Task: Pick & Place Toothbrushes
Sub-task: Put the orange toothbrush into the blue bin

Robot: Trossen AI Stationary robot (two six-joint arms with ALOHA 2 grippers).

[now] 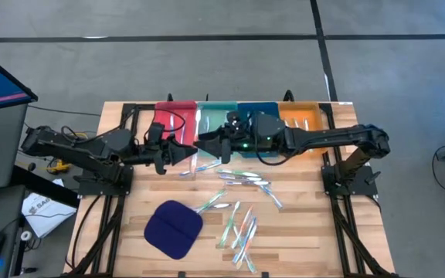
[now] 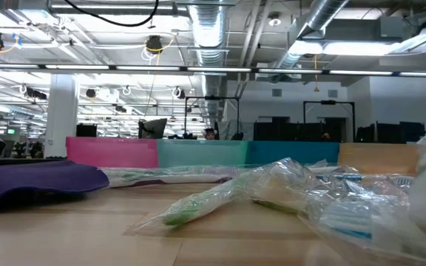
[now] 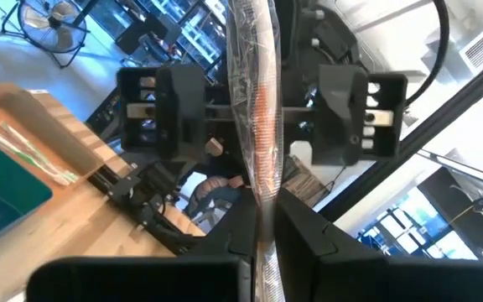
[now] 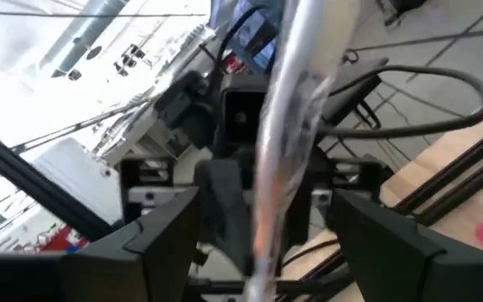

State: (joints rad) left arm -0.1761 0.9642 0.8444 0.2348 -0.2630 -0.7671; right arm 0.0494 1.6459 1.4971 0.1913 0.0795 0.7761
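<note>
— Nearest on the table [image 1: 300,232]?

— Blue pad [image 1: 174,228] at the near left. Just right of it, loose toothbrushes [image 1: 238,225] strewn in clear wrappers, with a few more lying toward the middle.

— Farther in?

— Left gripper [image 1: 194,151] and right gripper [image 1: 211,146], nose to nose above the middle of the table, just short of the trays.

— Holding anything?

— Left gripper clamped tight on one wrapped toothbrush [image 3: 258,126] with an orange accent, pinched low so that most of it sticks out toward the trays.

— And the right gripper?

— Spread wide, one finger on each side of that wrapped toothbrush, clear of it on both sides.

— Beyond them?

— Four trays side by side along the far edge: red tray [image 1: 174,114] leftmost, then teal tray [image 1: 217,114], blue tray [image 1: 258,110], orange tray [image 1: 300,116] rightmost. Possibly a few pale brushes lying in the teal and orange ones; hard to make out from above.
</note>
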